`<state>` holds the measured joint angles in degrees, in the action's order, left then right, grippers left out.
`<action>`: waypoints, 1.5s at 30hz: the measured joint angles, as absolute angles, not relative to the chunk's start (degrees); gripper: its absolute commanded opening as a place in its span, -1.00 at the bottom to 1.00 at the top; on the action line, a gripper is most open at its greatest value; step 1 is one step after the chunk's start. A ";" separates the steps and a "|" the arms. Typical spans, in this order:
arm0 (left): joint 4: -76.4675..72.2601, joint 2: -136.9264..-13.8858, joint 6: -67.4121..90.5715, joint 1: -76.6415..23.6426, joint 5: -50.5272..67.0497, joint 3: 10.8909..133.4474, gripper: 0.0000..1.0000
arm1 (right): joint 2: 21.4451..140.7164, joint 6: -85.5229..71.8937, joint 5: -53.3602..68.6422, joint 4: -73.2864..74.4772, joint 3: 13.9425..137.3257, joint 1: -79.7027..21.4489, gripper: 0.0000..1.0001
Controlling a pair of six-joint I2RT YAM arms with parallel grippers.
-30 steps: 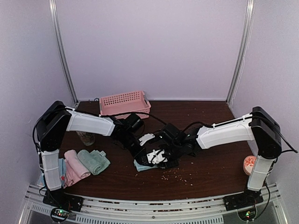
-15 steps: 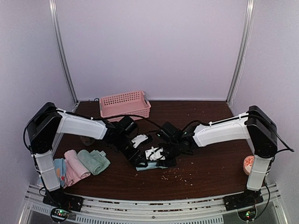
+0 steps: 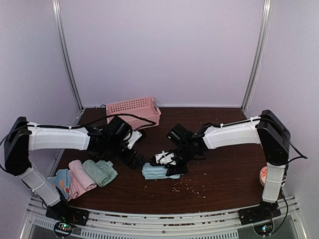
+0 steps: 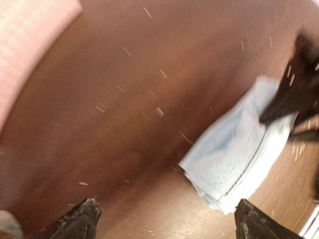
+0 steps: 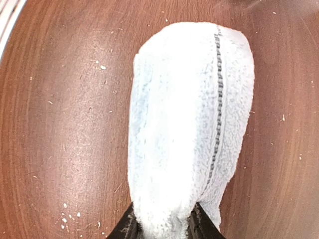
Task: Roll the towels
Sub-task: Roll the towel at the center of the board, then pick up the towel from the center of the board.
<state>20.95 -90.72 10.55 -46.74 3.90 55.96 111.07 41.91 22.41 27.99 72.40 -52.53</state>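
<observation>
A rolled light blue towel lies on the brown table near the middle. My right gripper is shut on its right end, and in the right wrist view the towel runs away from the fingers that pinch it. My left gripper stands open just left of the roll with nothing in it. In the left wrist view the towel lies beyond the wide-apart tips of this gripper. Pink, sage green and blue orange-dotted towels lie rolled at the near left.
A pink perforated basket stands at the back left, also blurred in the left wrist view. A small orange-and-white object sits at the right edge. Pale crumbs speckle the table in front of the blue roll.
My left arm has drawn back to the left, away from the blue towel, with its gripper open. The right gripper keeps its hold and has barely moved.
</observation>
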 measured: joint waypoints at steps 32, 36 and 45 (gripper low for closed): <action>9.91 -95.20 -23.81 -65.21 1.54 60.12 0.22 | 136.66 44.86 57.80 68.45 105.14 -39.07 -0.41; 11.38 -102.52 -26.59 -67.29 -2.94 62.28 0.21 | 137.64 44.86 59.94 71.70 105.12 -38.89 -0.41; 9.74 -106.06 -29.98 -68.64 -8.95 62.59 0.22 | 139.81 44.82 63.07 75.94 106.06 -38.20 -0.41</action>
<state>9.74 -106.06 -29.98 -68.64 -8.95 62.59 139.81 44.82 63.07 75.94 106.06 -38.20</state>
